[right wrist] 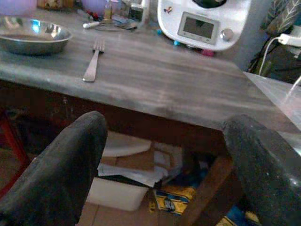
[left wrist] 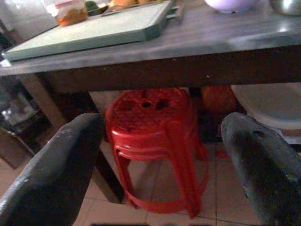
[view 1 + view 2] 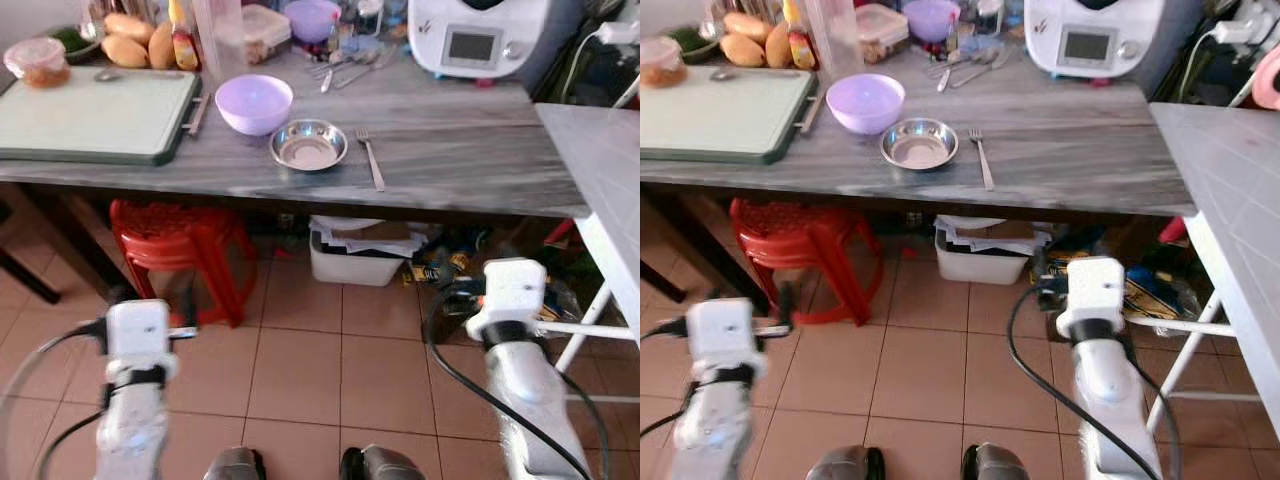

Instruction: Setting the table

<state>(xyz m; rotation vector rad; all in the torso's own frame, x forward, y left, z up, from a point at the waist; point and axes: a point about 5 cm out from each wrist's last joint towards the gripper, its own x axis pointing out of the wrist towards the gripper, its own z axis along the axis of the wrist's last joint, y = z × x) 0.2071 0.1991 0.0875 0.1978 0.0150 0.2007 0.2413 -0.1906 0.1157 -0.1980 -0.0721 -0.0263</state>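
A grey wood-grain table (image 3: 450,140) stands ahead of the robot, its far end crowded and partly cut off by the top of the head views. Near the front edge sits a steel bowl (image 3: 309,145), with a fork (image 3: 370,158) lying just beside it on the robot's right and a lilac bowl (image 3: 254,103) touching or nearly touching it on the left. A pale green cutting board (image 3: 95,115) covers the left end. More cutlery (image 3: 345,68) lies toward the back in a loose pile, too small to sort out piece by piece. A white kitchen appliance (image 3: 478,35) sits at the rear right, its top out of frame.

Both arms are held low over the tiled floor, short of the table. The left gripper (image 2: 164,155) holds its fingers wide apart with nothing between them, a red plastic stool (image 2: 157,136) visible past them under the table. The right gripper (image 1: 164,160) is likewise spread and empty, facing the table edge below the fork. A white bin (image 3: 355,262) under the table holds what may be papers.
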